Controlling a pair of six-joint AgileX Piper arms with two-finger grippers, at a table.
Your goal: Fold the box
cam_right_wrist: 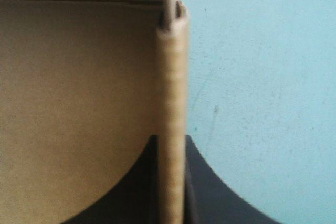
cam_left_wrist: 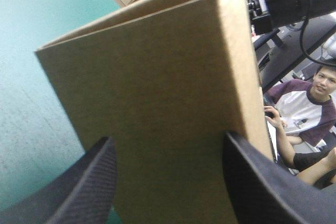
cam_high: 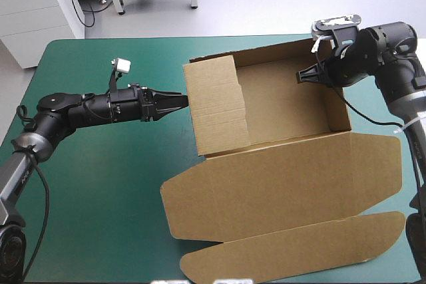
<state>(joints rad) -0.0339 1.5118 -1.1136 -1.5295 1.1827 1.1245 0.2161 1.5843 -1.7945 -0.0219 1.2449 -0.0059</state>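
Within the right pincer (cam_right_wrist: 170, 145), the brown box (cam_right_wrist: 79, 77)'s wall; left pincer (cam_left_wrist: 168, 137) alongside.

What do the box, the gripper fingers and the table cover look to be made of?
The box: brown corrugated board, matt; its wall edge shows ribbing in the right wrist view. The black fingers: probably rubber or textured plastic, matt, with a fine woven-looking grain. The teal-green cover: a smooth, dull sheet, possibly vinyl or a felt-like mat; cannot tell which.
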